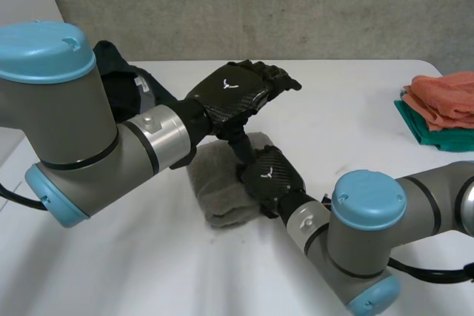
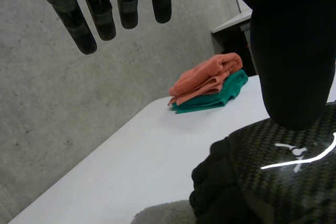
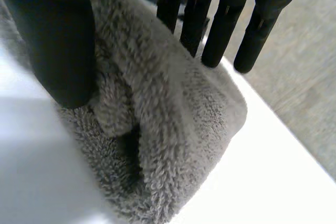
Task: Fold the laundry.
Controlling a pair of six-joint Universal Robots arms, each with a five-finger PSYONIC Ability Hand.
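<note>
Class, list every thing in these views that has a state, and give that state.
grey towel: folded.
green cloth: folded.
orange cloth: folded, on the green cloth.
dark cloth: bunched.
left hand: open, raised, empty.
right hand: open, resting on the grey towel.

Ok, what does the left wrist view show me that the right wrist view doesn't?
Left wrist view adds: the left hand with fingers straight, held above the table; the orange cloth stacked on the green cloth near the table's edge; and the back of the right hand. Right wrist view adds: the right hand's straight fingers and thumb against the grey towel, and the towel's bunched folds up close. Common to both: the grey towel and the table.
</note>
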